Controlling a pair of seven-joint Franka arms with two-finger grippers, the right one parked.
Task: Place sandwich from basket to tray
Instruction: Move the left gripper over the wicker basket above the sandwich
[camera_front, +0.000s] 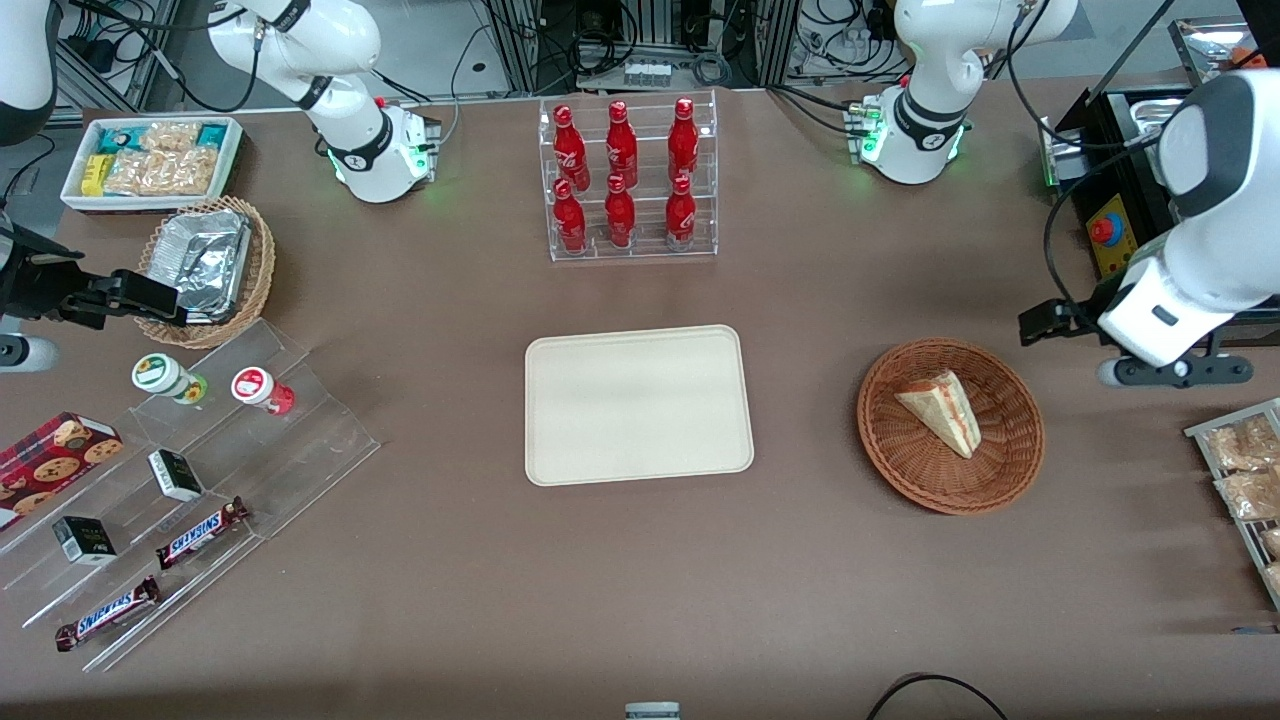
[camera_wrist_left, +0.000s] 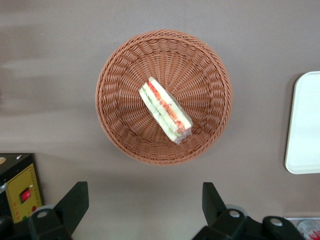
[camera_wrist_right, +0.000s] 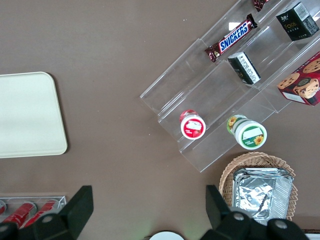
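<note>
Sandwich (camera_wrist_left: 165, 115) lies in the round brown basket (camera_wrist_left: 117, 75), untouched, cut edge with red and green filling facing up toward the wrist camera. Above the table beside it hangs the gripper (camera_wrist_left: 145, 210), fingers (camera_wrist_left: 75, 200) spread wide with nothing between them. Beside the basket, toward the parked arm, the cream tray (camera_front: 560, 440) sits bare on the brown table (camera_front: 800, 560).

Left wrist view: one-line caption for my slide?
Open gripper poised above the table beside the basket holding the sandwich, tray edge in sight.
</note>
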